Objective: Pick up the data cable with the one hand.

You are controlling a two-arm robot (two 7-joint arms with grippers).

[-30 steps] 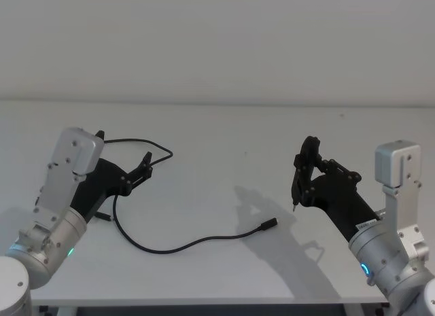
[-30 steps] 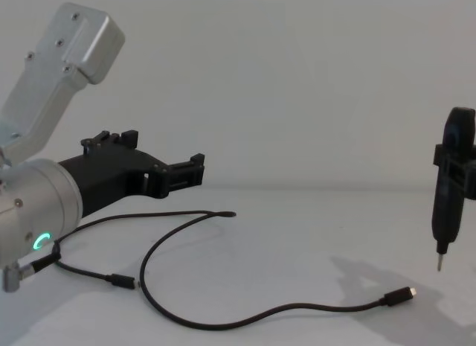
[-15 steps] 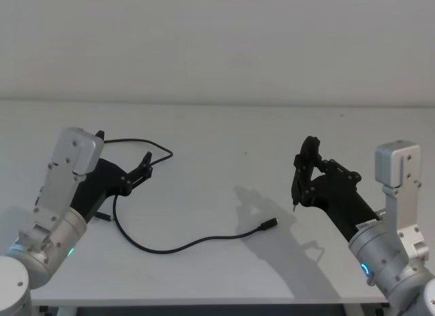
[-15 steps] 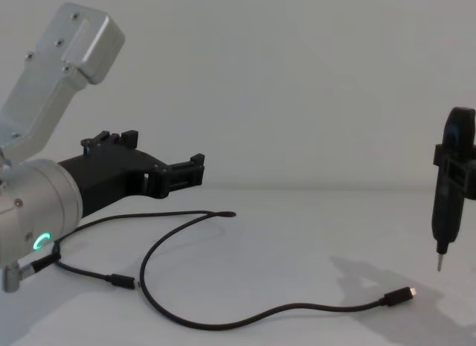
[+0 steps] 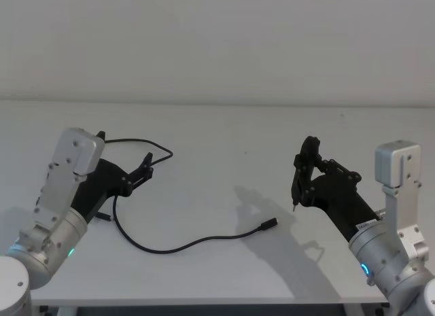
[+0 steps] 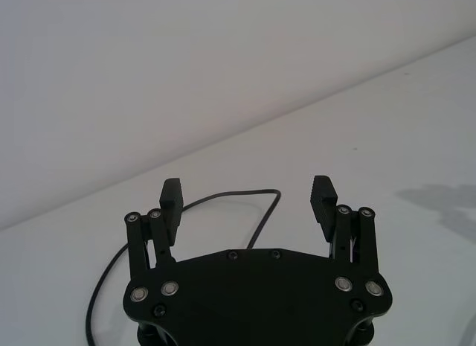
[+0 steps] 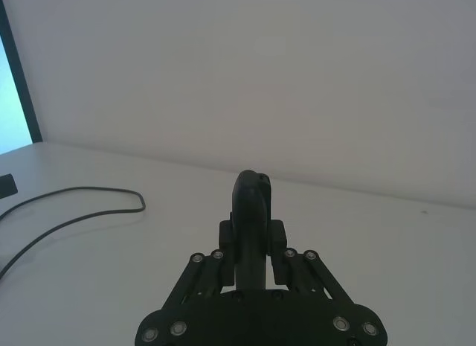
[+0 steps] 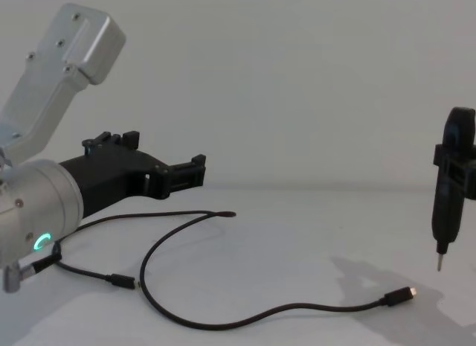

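Observation:
The data cable (image 5: 190, 244) lies loose on the white table, curving from a loop at the back left to a silver-tipped plug (image 5: 269, 224) near the middle. Its other plug (image 8: 123, 282) rests beside my left arm. My left gripper (image 5: 145, 164) hovers open just above the cable's back loop (image 6: 256, 193), with nothing between its fingers. In the chest view the left gripper (image 8: 196, 172) hangs over the loop (image 8: 212, 213). My right gripper (image 5: 304, 172) is shut on a slim dark tool (image 8: 444, 212) with a needle tip, held upright above the table, right of the plug (image 8: 402, 293).
The white table (image 5: 224, 136) runs back to a plain white wall. Its front edge (image 5: 204, 303) lies close below the cable. The dark tip of my left gripper shows at the far left side of the right wrist view.

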